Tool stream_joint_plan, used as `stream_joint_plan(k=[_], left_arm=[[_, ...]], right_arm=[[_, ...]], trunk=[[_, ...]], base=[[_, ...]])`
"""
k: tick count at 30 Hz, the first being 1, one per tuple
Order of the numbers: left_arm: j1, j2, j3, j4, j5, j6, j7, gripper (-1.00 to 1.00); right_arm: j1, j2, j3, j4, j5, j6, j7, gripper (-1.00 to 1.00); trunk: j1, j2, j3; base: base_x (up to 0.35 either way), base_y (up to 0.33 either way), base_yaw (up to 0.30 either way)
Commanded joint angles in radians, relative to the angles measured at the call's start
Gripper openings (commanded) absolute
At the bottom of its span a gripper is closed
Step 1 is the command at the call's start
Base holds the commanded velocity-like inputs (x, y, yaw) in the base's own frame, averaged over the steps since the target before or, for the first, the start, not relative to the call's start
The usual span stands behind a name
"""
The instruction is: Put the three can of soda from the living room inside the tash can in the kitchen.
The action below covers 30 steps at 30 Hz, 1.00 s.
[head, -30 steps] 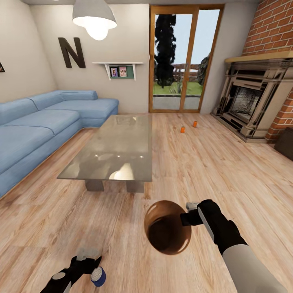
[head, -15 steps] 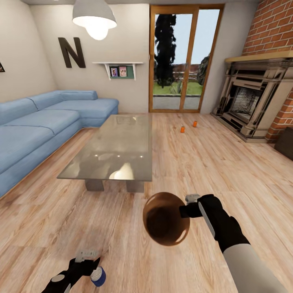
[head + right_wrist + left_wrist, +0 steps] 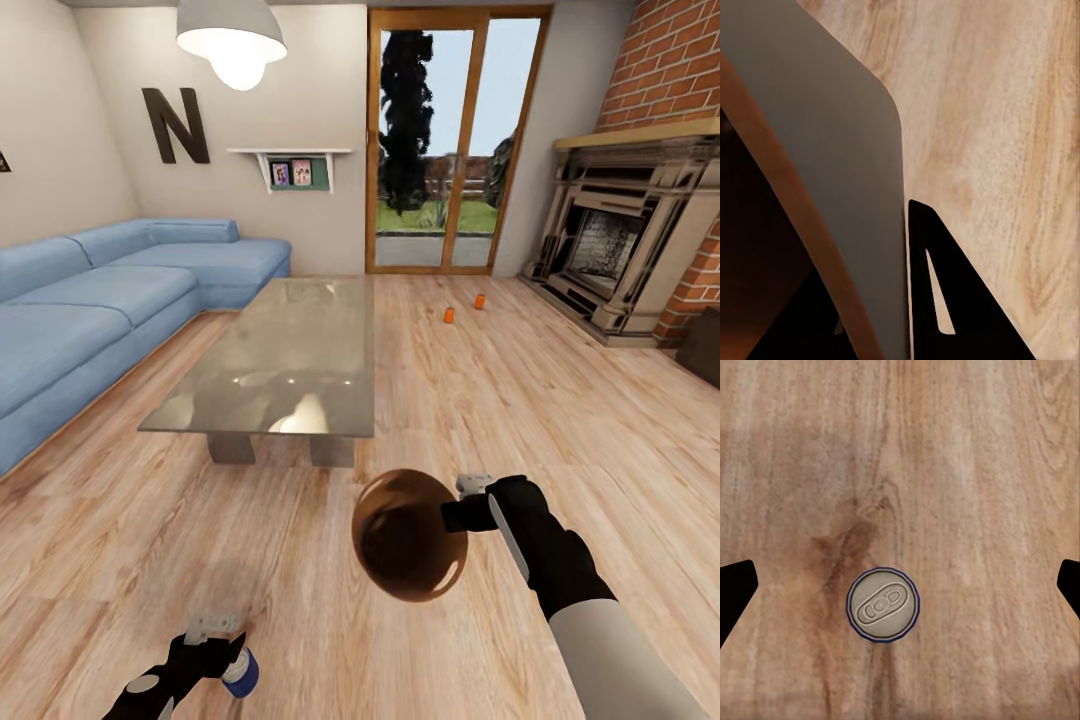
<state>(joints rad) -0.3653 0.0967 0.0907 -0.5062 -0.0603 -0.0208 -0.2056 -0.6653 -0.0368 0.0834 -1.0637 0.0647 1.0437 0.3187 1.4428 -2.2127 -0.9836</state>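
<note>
Raised slightly since earlier: tash can, rim pinched by right gripper; left gripper spread over blue can.

Plank floor bears two orange cans, a blue can.

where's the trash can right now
In the head view the copper-brown trash can hangs above the plank floor, gripped at its rim by the right gripper, just in front of the glass table.
</note>
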Motion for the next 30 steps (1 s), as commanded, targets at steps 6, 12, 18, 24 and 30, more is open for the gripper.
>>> stream_joint_plan(k=[6,12,18,24,30], left_arm=[[0.000,0.000,0.000,0.001,-0.001,-0.015,0.000,1.00],[0.000,0.000,0.000,0.000,-0.001,-0.027,0.000,1.00],[0.000,0.000,0.000,0.000,-0.001,-0.030,0.000,1.00],[0.000,0.000,0.001,-0.002,0.000,-0.030,0.000,1.00],[0.000,0.000,0.000,0.000,0.000,-0.030,0.001,1.00]], right_arm=[[0.000,-0.001,-0.002,-0.038,-0.031,0.003,0.005,-1.00],[0.000,-0.017,-0.003,-0.044,-0.035,0.003,0.006,-1.00],[0.000,-0.022,-0.004,-0.045,-0.038,0.003,0.006,-1.00],[-0.001,-0.025,-0.050,-0.040,-0.037,0.003,0.008,-1.00],[-0.015,-0.037,-0.078,0.051,-0.033,0.003,0.007,-1.00]], trunk=[[0.023,-0.042,-0.019],[0.046,-0.084,-0.038],[0.069,-0.126,-0.056],[0.092,-0.168,-0.075],[0.115,-0.210,-0.094]], base=[[0.000,0.000,0.000],[0.000,0.000,0.000],[0.000,0.000,0.000],[0.000,0.000,0.000],[0.000,0.000,0.000]])
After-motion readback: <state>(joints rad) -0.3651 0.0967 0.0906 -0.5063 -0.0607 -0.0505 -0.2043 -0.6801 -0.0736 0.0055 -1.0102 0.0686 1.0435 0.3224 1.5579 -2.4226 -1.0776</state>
